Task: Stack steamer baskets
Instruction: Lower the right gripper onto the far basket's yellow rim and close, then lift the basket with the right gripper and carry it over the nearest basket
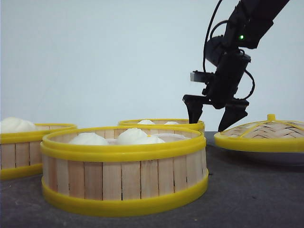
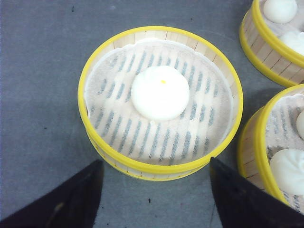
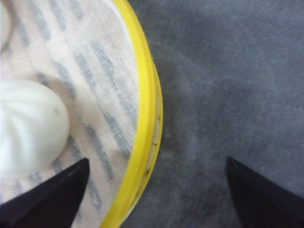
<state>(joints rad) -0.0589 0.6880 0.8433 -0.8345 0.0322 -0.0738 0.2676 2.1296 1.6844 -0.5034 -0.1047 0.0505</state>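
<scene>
Front view sits table-low; wrist views look straight down, close.

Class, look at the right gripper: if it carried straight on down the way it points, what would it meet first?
Probably the yellow rim of the far steamer basket. The open right gripper straddles it, one finger over the cloth inside, the other over the grey table. Depth is uncertain.

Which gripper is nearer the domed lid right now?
Right. The right gripper hangs open just left of the lid, over the back basket's rim. The left gripper is over the single-bun basket, out of the front view.
</scene>
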